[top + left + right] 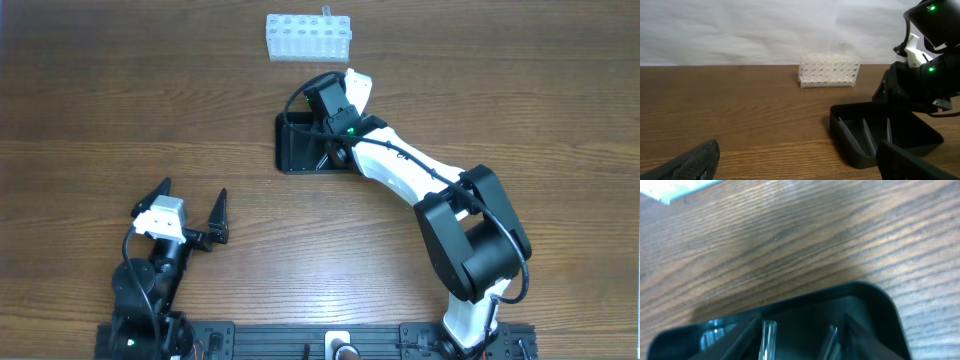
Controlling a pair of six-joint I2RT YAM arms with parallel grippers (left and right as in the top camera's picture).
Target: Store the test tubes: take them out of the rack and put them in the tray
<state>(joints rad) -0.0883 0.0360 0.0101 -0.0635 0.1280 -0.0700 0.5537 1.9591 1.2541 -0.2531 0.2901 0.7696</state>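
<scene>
hovering over the tray (297,150) is the right claw (328,103), grip i cannot tell; the left claw (195,205) is sitting spread, near left. test tubes (867,134) are lying in the tray, one tube (327,12) standing in the far rack (308,37).

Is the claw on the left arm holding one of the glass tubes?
No, the left gripper is open, with nothing between its fingers.
</scene>
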